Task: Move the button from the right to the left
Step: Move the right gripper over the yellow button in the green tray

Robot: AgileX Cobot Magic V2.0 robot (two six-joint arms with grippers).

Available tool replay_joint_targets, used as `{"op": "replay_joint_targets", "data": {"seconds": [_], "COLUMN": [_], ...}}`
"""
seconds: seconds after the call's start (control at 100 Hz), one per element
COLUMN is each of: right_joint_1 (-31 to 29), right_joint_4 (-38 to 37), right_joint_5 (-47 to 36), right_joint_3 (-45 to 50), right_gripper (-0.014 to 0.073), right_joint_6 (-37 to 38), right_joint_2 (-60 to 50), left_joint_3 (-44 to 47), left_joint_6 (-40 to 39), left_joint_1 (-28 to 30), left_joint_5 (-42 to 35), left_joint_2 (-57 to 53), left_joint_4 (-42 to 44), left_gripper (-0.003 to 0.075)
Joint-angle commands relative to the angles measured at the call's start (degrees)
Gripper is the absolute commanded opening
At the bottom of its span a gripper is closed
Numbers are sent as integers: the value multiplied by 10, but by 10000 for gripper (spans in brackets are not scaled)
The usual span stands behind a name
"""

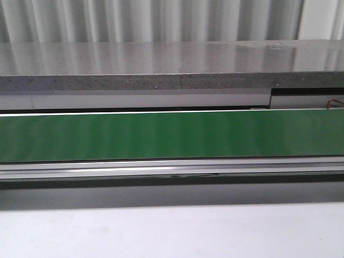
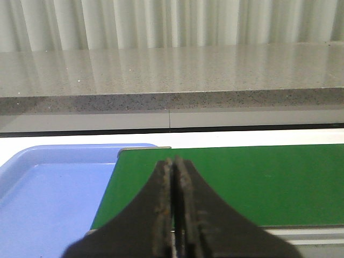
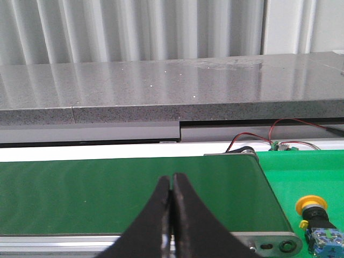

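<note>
While both grippers hang closed and empty over the green belt [image 1: 172, 134], the button [image 3: 317, 220] stands untouched just past the belt's right end. The step in hand is the approach: the right gripper [image 3: 172, 185] must open, reach it and grasp; the left gripper [image 2: 174, 166] waits near the blue tray [image 2: 48, 199].

the button [image 3: 318, 224] shows only in the right wrist view: round yellow cap on a black collar, blue and clear block below. it stands cap-up on a green surface just beside the green belt's [image 3: 134, 196] end.
</note>
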Motion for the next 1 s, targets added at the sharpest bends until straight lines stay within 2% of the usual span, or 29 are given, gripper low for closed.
{"op": "replay_joint_targets", "data": {"seconds": [0.0, 0.6, 0.81, 0.9, 0.99], "right_joint_1": [1, 1, 0, 0, 0], "right_joint_4": [1, 1, 0, 0, -1], "right_joint_5": [-45, -45, -70, -50, 9], "right_joint_3": [-10, -10, -17, -41, -84], "right_gripper": [-68, -68, -68, -68, -68], "right_joint_6": [-3, -3, -3, -3, -3], "right_joint_2": [-8, -8, -8, -8, -8], "left_joint_3": [14, 14, 14, 14, 14], "left_joint_6": [-7, -7, -7, -7, -7], "left_joint_1": [-4, -4, -4, -4, -4], "left_joint_5": [-49, -49, -49, -49, -49], "left_joint_2": [-21, -21, -21, -21, -21], "left_joint_4": [0, 0, 0, 0, 0], "left_gripper": [-20, -20, -20, -20, -20]}}
